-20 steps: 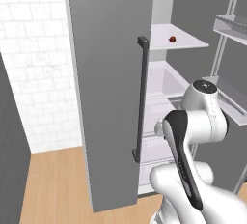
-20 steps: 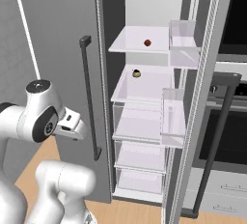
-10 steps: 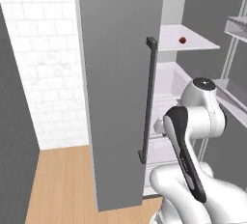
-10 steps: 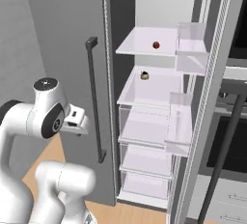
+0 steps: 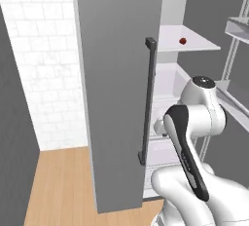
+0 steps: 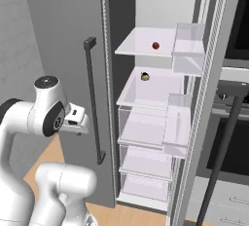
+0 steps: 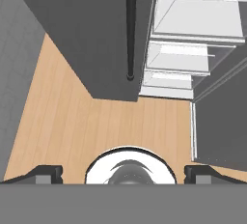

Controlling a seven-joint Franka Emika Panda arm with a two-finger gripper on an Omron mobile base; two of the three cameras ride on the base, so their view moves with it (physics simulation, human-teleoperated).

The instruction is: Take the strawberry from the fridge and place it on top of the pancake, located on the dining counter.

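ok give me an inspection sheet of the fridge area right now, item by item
surface: white fridge shelves, clear drawers below them
job's things: strawberry lies on the top shelf of the open fridge; also seen at
clutter: a small dark roundish item on the second shelf, too small to name
grippers: gripper open, holding nothing, pointing down at the wooden floor, apart from the door handle
cables: nothing seen
surroundings: grey fridge door standing open, white tiled wall, dark oven front to the right
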